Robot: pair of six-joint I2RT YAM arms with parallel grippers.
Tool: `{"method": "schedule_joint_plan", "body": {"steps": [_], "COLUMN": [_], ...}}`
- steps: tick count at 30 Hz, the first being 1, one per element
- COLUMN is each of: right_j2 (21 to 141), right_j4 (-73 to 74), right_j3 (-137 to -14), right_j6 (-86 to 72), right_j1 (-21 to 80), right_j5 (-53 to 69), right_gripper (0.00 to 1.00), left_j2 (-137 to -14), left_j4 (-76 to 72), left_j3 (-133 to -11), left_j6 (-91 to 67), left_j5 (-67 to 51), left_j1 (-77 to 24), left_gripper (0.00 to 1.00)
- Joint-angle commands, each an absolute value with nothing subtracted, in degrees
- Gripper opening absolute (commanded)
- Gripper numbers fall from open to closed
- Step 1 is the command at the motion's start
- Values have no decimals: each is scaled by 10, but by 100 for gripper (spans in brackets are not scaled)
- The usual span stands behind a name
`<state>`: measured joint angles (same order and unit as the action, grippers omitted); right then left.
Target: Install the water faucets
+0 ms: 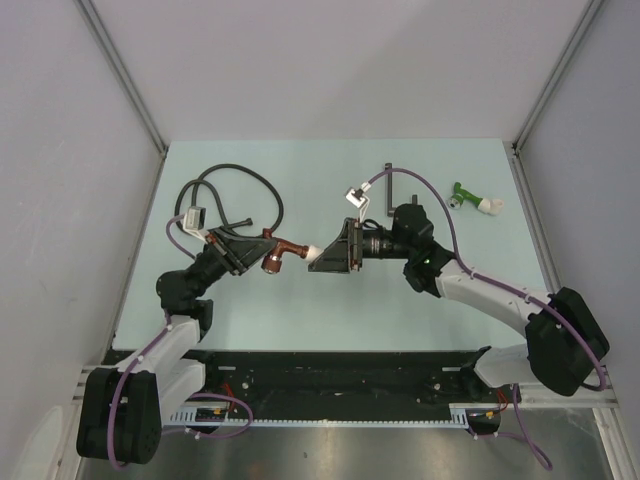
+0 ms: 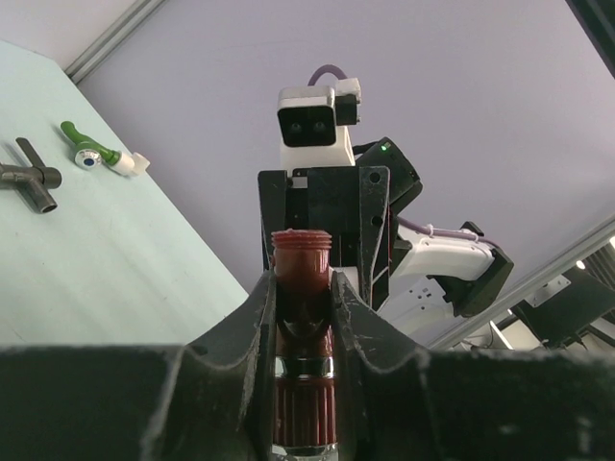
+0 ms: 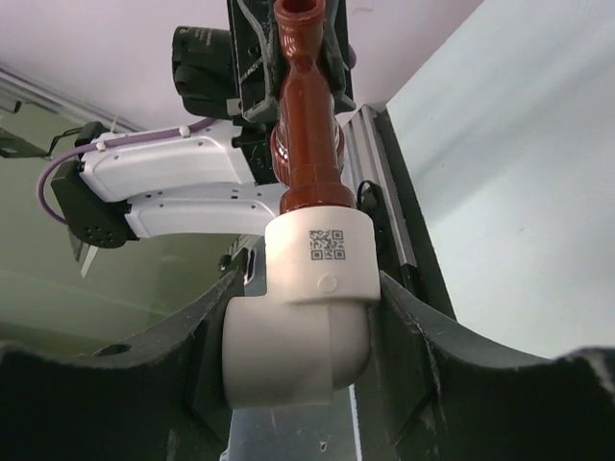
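Note:
The reddish-brown faucet (image 1: 280, 253) hangs above the table's middle, held by my left arm. My left gripper (image 1: 258, 252) is shut on its ribbed body (image 2: 303, 327). My right gripper (image 1: 322, 256) is opening around the white elbow fitting (image 3: 306, 312), and the faucet's copper stem (image 3: 307, 144) runs into the elbow's top. The elbow also shows in the top view (image 1: 311, 251). The green faucet (image 1: 468, 196) with its own white elbow lies on the table at the far right, away from both grippers; it also shows in the left wrist view (image 2: 94, 152).
A coiled black hose (image 1: 232, 185) lies at the far left behind my left arm. A dark T-shaped fitting (image 1: 388, 188) lies behind my right wrist and shows in the left wrist view (image 2: 31, 179). Grey walls close the table's sides and back.

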<state>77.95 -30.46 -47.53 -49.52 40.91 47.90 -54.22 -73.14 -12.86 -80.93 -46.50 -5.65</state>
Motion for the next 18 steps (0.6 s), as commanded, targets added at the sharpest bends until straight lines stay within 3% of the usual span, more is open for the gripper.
{"method": "schedule_joint_plan", "body": {"steps": [1,3,6,12,18], "right_j2": [741,716,676,595,545], "right_j4": [-255,-217,-175,-132,-96], "right_j3": [-490,-489,-489,-489,-489], "right_j6": [-471,-424,-360,-222,-8], "right_j1": [392,389,389,413,525], "right_j5": [389,352,299,216,101], "right_gripper": [56,68,78,81,89], "left_j2": [-530,-531,-535,-539,-541], "left_j4": [-991,-990,-990,-991,-990], "left_j3": [-138,-138,-137,-136,-136], "left_j6": [-795,-797,-800,-802,-802], "left_j5": [-500,-500,-499,-497,-497], "left_j1": [-63,-63,-63,-64,-64], "left_gripper": [1,0,0,0,0]}}
